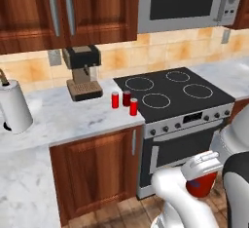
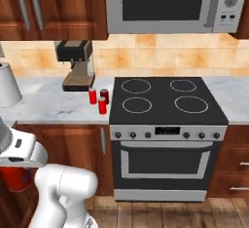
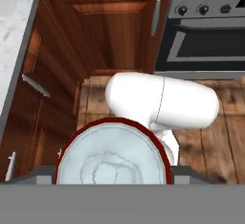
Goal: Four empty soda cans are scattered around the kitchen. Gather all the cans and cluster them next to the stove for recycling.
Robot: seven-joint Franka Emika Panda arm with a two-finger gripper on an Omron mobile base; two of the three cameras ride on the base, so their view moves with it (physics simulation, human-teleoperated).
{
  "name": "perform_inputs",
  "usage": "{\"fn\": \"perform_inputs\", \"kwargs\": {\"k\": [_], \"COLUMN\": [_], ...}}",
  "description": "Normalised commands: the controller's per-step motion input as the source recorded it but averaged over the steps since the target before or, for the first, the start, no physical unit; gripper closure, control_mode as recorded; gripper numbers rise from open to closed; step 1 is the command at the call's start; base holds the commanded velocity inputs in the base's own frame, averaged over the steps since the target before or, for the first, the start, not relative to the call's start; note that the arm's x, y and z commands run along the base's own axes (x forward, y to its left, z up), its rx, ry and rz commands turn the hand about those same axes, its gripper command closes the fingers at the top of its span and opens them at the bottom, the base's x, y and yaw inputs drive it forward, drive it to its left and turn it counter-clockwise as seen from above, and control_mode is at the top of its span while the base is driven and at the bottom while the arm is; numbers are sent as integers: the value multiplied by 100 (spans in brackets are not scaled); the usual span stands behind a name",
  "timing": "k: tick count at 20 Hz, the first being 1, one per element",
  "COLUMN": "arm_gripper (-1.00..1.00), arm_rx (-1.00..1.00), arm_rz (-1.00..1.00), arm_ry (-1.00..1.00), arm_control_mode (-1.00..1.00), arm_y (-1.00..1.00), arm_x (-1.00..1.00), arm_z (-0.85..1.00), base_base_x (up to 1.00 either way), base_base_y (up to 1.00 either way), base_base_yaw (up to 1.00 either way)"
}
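Claw point(image 1: 201, 183) holding a red can point(image 1: 200, 186) at lower right, three cans point(image 1: 124, 101) mid-frame on tabletop point(image 1: 73, 120) — just left of stove point(image 1: 175, 93)

Glossy black glass stove point(image 1: 175, 93), veined marble counter point(image 1: 73, 117), reddish wooden cabinets point(image 1: 97, 168).

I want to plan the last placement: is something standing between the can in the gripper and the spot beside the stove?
The counter edge lies above the held can; three cans already occupy the spot beside the stove.
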Motion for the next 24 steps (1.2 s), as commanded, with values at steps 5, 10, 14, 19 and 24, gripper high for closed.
{"fn": "perform_inputs", "kwargs": {"k": [5, 10, 14, 19, 24], "arm_gripper": [100, 100, 100, 100, 100], "arm_rx": [0, 0, 0, 0, 0], "arm_rz": [0, 0, 0, 0, 0], "arm_ry": [0, 0, 0, 0, 0], "arm_control_mode": [100, 100, 100, 100, 100], "arm_y": [0, 0, 0, 0, 0], "arm_x": [0, 0, 0, 0, 0], "arm_z": [0, 0, 0, 0, 0], "base_base_x": [96, 80, 51, 29, 1], "base_base_y": [35, 23, 19, 0, 0], "base_base_yaw": [-6, -11, -18, -11, -2]}}
